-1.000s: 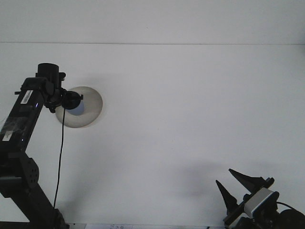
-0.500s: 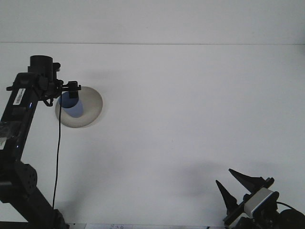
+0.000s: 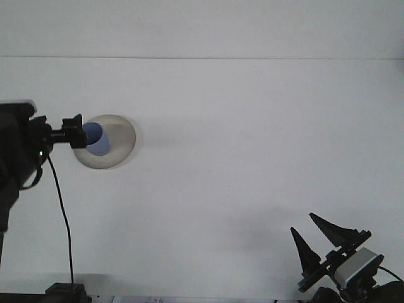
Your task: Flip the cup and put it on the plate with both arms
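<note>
1. Sitting on the plate (image 3: pixel 117 154), the blue cup (image 3: pixel 96 138) seems delivered.
2. Left gripper (image 3: pixel 78 134) is high above the table, pulling away from the plate; its jaw state is unclear.
3. Right gripper (image 3: pixel 319 243), far from the plate, idles with jaws spread.

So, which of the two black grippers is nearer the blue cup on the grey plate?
The left gripper, high above the table and pulling away from the plate. The right gripper sits open far off, at the table's near right corner.
</note>
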Robot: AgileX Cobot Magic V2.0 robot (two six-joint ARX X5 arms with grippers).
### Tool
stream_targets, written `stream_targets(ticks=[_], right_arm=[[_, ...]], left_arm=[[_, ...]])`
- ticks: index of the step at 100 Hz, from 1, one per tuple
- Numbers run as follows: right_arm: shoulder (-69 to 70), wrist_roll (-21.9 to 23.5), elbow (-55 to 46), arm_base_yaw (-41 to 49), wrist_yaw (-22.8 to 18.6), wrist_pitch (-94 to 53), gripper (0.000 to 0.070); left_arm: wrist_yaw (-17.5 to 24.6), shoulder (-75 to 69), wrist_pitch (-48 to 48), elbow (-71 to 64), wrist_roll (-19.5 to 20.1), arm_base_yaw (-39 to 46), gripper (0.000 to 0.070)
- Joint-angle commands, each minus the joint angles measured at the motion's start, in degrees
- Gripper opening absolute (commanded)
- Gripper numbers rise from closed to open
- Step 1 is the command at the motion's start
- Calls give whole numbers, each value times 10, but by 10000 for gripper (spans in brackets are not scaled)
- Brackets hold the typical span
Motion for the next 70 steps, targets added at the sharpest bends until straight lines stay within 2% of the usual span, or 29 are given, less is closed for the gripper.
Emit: stream_targets(ticks=[1,10,22,44,46,49,52,57,61,64,70], right_arm=[[3,3,3,5,5,-2,363],[3,3,3,5,4,-21,363],[3,4,3,5,-5,-49,363],[3,19,3,5,-9,-85,361],[3,19,3,5,-9,-88,350],[3,19,3,5,-9,-92,297],[3,19,3,5,-9,-95,199],[3,19,3,5,-9,-99,0],[3,19,3,5,-8,-99,6],[3,19,3,5,-9,-99,4],[3,19,3,5,-9,-99,4]], left_arm=[[0,-52,26,-77,-19,-19,544],[9,-140,57,-191,-32,-61,544],[59,-250,63,-327,-87,-115,544],[61,-409,61,-463,-151,-155,532],[61,-419,61,-467,-151,-156,510],[61,-433,59,-471,-151,-156,433],[61,-446,56,-471,-151,-156,298],[60,-461,55,-471,-151,-156,1],[60,-471,57,-471,-149,-156,26],[60,-476,60,-471,-147,-156,7],[60,-483,62,-471,-146,-156,11]])
